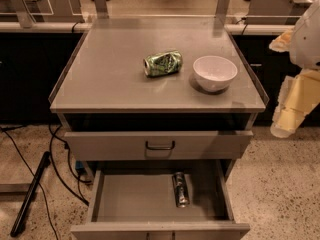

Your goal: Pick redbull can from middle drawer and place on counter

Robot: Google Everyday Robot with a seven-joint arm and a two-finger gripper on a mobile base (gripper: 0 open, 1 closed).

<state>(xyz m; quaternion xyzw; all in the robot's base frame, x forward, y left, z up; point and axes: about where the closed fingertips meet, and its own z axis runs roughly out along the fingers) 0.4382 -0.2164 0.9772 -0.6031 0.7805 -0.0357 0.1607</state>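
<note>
Counter (pixel 110 79) grey, speckled floor (pixel 280 184); redbull can (pixel 180 189) in middle drawer (pixel 135 199); gripper (pixel 287 119) right, state unclear

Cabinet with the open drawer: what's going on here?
The robot's gripper hangs off to the right of the counter, touching nothing. The redbull can lies on its side in the open middle drawer, not yet picked up. On the counter sit a dented green can, also on its side, and a white bowl.

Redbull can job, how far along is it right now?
Done: the middle drawer stands open. In hand: little; the gripper hangs right of the counter, away from the redbull can, which lies on the drawer floor. Left: grasping it and setting it on the counter.
</note>
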